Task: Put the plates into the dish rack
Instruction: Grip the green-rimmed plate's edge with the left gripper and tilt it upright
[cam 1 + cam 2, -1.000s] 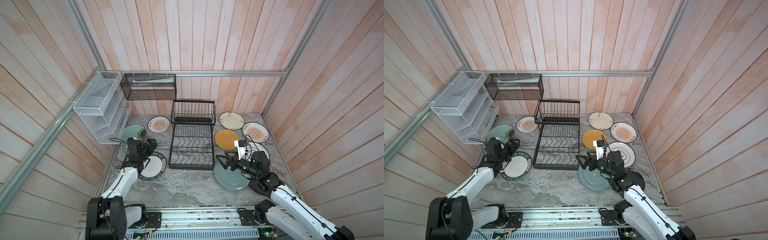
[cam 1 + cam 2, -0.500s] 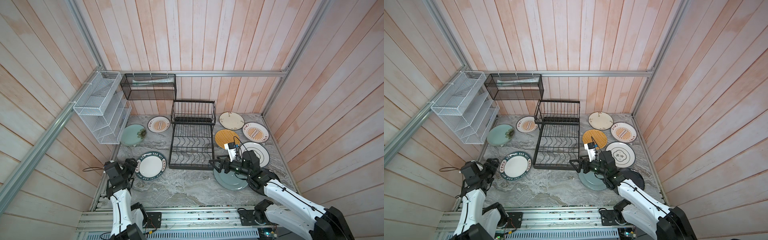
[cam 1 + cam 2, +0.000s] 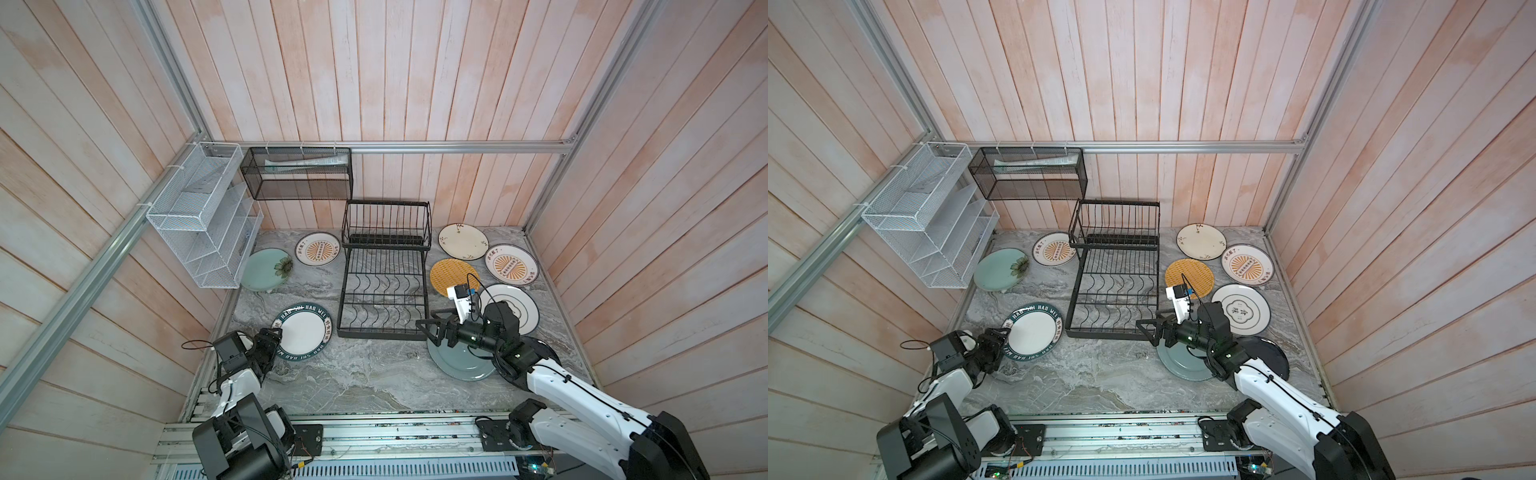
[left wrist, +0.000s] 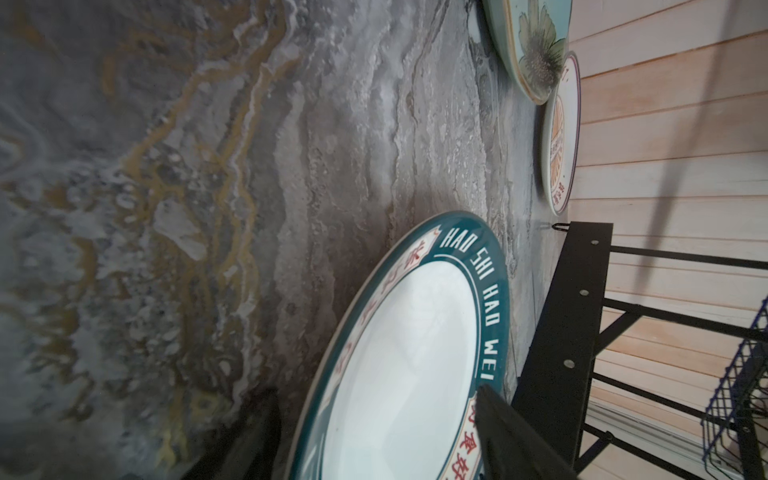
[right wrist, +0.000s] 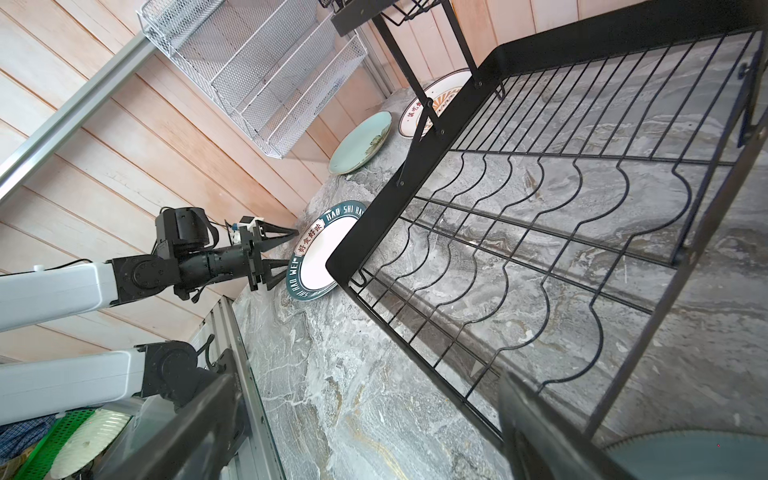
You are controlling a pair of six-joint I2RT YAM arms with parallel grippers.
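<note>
The black wire dish rack (image 3: 382,334) stands mid-table with nothing in it. Plates lie flat around it. My left gripper (image 3: 275,335) sits low at the near-left rim of a teal-rimmed white plate (image 3: 303,334); its fingers straddle the rim (image 4: 332,374) with gaps showing, open. My right gripper (image 3: 428,332) hovers open by the rack's front right corner, over the grey-blue plate (image 3: 457,361), nothing between its fingers (image 5: 540,436). A black plate (image 3: 544,349) lies partly under that arm. Right of the rack lie black-ringed (image 3: 519,307), yellow woven (image 3: 451,274), sunburst (image 3: 511,264) and cream floral (image 3: 462,241) plates.
Left of the rack lie a pale green flower plate (image 3: 264,270) and another sunburst plate (image 3: 318,248). A white mesh organizer (image 3: 199,224) and a black mesh basket (image 3: 297,174) hang on the walls above the back left. Wooden walls close in on three sides.
My left arm drew back from above the teal-rimmed plate and dropped low at its near-left rim, jaws narrowing. My right gripper shifted a little left toward the rack's front corner.
</note>
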